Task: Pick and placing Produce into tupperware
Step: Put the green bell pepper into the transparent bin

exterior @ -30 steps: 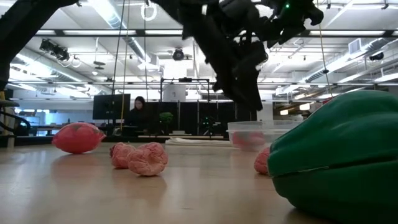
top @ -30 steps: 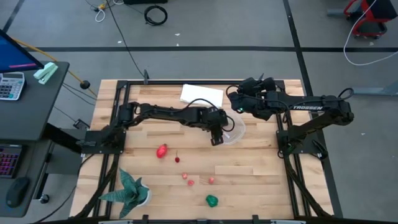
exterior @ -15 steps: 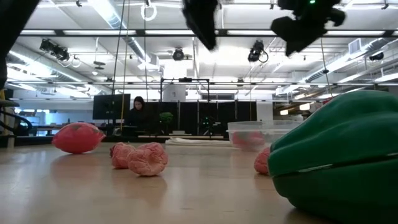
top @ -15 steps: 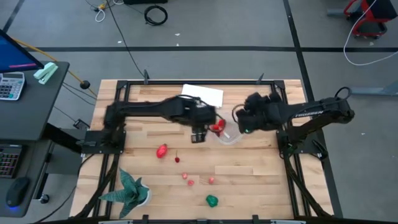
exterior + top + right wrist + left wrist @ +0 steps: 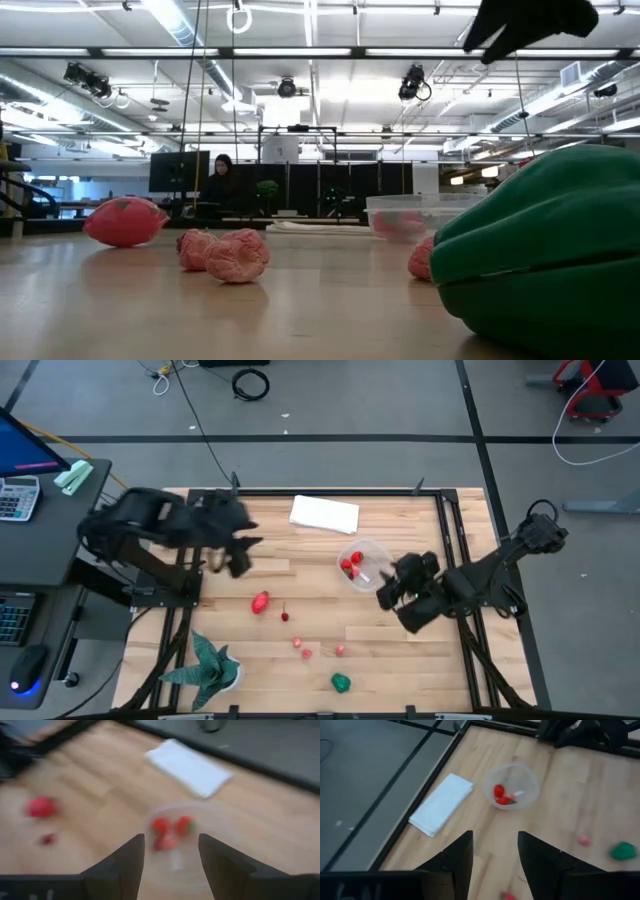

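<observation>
The tupperware [image 5: 362, 563], a small clear round tub, stands on the table right of centre with red produce [image 5: 350, 567] inside. More produce lies loose on the wood: a red piece [image 5: 261, 602], small pink pieces [image 5: 303, 648] and a green one [image 5: 341, 682]. My left gripper [image 5: 240, 557] hangs open high over the table's left part, far from the tub [image 5: 512, 785]. My right gripper [image 5: 388, 588] is open just to the near right of the tub [image 5: 175, 840], pointing at it, with nothing between its fingers.
A folded white cloth [image 5: 324, 513] lies at the far edge, beyond the tub. A spiky teal potted plant [image 5: 210, 665] stands at the near left corner. Black frame rails [image 5: 190, 540] run along the table's sides. The tub stands between the two grippers.
My left gripper has pulled away from above the tupperware, rising and swinging toward the table's left edge. My right gripper has swung from the tub's far right side around to its near right side, turning as it went.
</observation>
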Robot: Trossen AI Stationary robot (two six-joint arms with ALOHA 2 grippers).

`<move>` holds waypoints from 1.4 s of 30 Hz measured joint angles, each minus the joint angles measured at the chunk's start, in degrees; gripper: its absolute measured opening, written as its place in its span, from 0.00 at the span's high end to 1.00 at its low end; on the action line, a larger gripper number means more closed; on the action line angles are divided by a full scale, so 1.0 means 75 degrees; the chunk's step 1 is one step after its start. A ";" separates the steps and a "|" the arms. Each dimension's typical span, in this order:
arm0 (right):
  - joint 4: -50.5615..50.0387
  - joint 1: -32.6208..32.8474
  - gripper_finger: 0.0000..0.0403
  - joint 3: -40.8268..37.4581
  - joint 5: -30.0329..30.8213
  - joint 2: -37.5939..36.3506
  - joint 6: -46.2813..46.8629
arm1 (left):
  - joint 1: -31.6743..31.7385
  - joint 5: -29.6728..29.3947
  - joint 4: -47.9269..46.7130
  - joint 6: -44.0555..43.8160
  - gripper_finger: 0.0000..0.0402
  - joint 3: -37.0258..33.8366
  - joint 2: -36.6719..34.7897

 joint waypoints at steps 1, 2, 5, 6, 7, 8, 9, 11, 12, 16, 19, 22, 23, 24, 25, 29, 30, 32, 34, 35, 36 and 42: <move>0.0308 0.0156 0.51 0.0001 -0.0053 0.0026 -0.0013 | -0.0201 -0.0003 -0.0153 -0.0080 0.60 0.0000 -0.0167; 0.0600 0.0314 0.51 0.0001 -0.0131 0.0083 -0.0104 | -0.0397 -0.0004 -0.0299 -0.0173 0.60 0.0000 -0.0287; 0.1432 0.0713 0.51 0.0000 -0.0566 0.0277 -0.0621 | -0.0924 0.0019 -0.0624 -0.0444 0.60 -0.0003 -0.0539; 0.1709 0.0834 0.51 0.0001 -0.0853 0.0352 -0.0727 | -0.1071 0.0017 -0.0662 -0.0464 0.60 -0.0003 -0.0591; 0.2012 0.0943 0.51 -0.0002 -0.1162 0.0426 -0.0780 | -0.1200 0.0013 -0.0683 -0.0461 0.60 -0.0003 -0.0620; 0.2309 0.1049 0.51 0.0001 -0.1463 0.0508 -0.0783 | -0.1319 -0.0009 -0.0687 -0.0425 0.60 -0.0003 -0.0628; 0.2622 0.1147 0.51 -0.0001 -0.1736 0.0616 -0.0799 | -0.1424 -0.0042 -0.0686 -0.0372 0.60 -0.0003 -0.0624; 0.3240 0.1342 0.51 -0.0001 -0.2038 0.0876 -0.0808 | -0.1589 -0.0152 -0.0681 -0.0243 0.60 -0.0003 -0.0559; 0.3533 0.1448 0.51 0.0001 -0.2125 0.1036 -0.0808 | -0.1644 -0.0239 -0.0683 -0.0229 0.60 -0.0006 -0.0499; 0.4587 0.1805 0.51 -0.0002 -0.2242 0.1758 -0.0809 | -0.1717 -0.0749 -0.0680 -0.0264 0.60 -0.0009 -0.0153; 0.5075 0.1970 0.51 -0.0002 -0.2280 0.2205 -0.0812 | -0.1692 -0.0868 -0.0685 -0.0233 0.60 -0.0009 0.0193; 0.5093 0.1964 0.51 -0.0002 -0.2281 0.2418 -0.0902 | -0.1631 -0.0853 -0.0684 -0.0254 0.60 -0.0009 0.0621; 0.5052 0.1936 0.51 -0.0002 -0.2268 0.2457 -0.1014 | -0.1614 -0.0859 -0.0686 -0.0107 0.60 -0.0009 0.0772; 0.5029 0.1908 0.51 -0.0004 -0.2267 0.2478 -0.1111 | -0.1584 -0.0856 -0.0686 0.0067 0.60 -0.0009 0.0911; 0.5035 0.1870 0.51 -0.0005 -0.2269 0.2482 -0.1223 | -0.1579 -0.0832 -0.0689 0.0144 0.60 -0.0009 0.1053; 0.5050 0.1728 0.51 -0.0005 -0.2281 0.2292 -0.1855 | -0.1607 -0.0758 -0.0668 -0.0229 0.62 -0.0012 0.1484; 0.5063 0.1721 0.51 -0.0005 -0.2270 0.2225 -0.2005 | -0.1635 -0.0786 -0.0612 -0.0349 0.63 -0.0012 0.1553; 0.5068 0.1682 0.51 -0.0005 -0.2254 0.2117 -0.2173 | -0.1703 -0.0984 -0.0302 -0.0534 0.65 -0.0015 0.1684; 0.5070 0.1682 0.51 -0.0005 -0.2250 0.2041 -0.2147 | -0.1776 -0.1030 0.0118 -0.0518 0.67 -0.0012 0.1847; 0.5093 0.1683 0.51 -0.0005 -0.2252 0.2022 -0.2038 | -0.1833 -0.1033 0.0258 -0.0461 0.68 -0.0012 0.1956; 0.5135 0.1696 0.51 -0.0005 -0.2252 0.2016 -0.1916 | -0.1890 -0.1033 0.0390 -0.0449 0.69 -0.0012 0.2081; 0.5189 0.2015 0.51 -0.0005 -0.2296 0.2051 -0.0697 | -0.2288 -0.1090 0.0551 -0.0448 0.73 -0.0012 0.2817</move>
